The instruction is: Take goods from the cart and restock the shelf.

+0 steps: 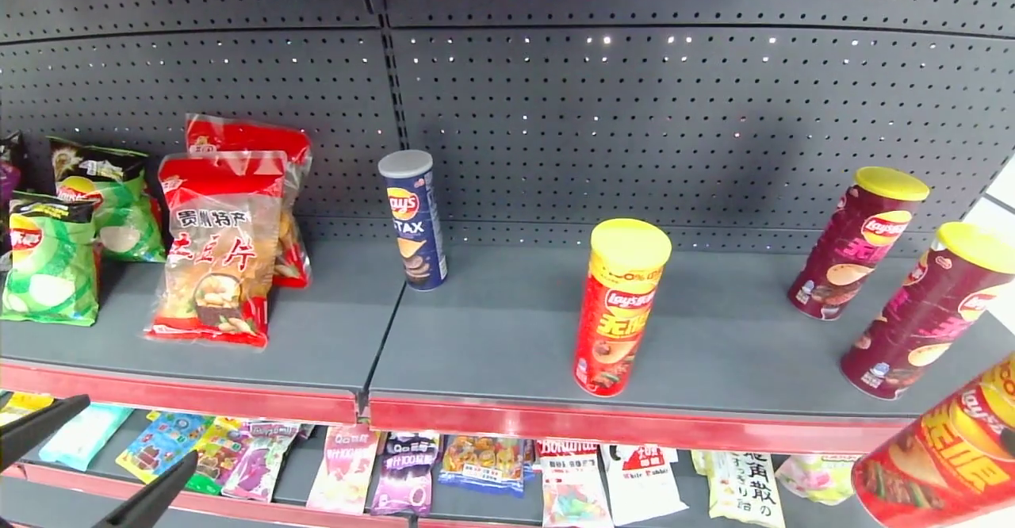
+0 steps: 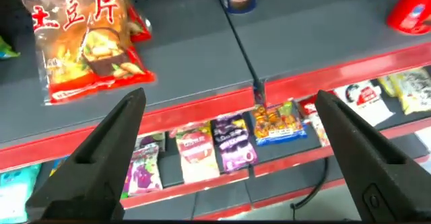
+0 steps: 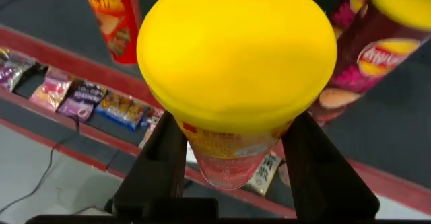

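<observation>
A grey metal shelf with a red front lip (image 1: pixel 492 330) bears a red crisp tube with a yellow lid (image 1: pixel 622 310). A second red yellow-lidded tube (image 3: pixel 236 69), near right and apparently just off the shelf, is clamped in the right gripper (image 3: pixel 236 160). Near left, the left gripper (image 2: pixel 229 99) gapes empty.

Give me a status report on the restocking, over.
Left gripper open, empty. Right gripper shut on red can. Maroon can on shelf close beside it.
</observation>
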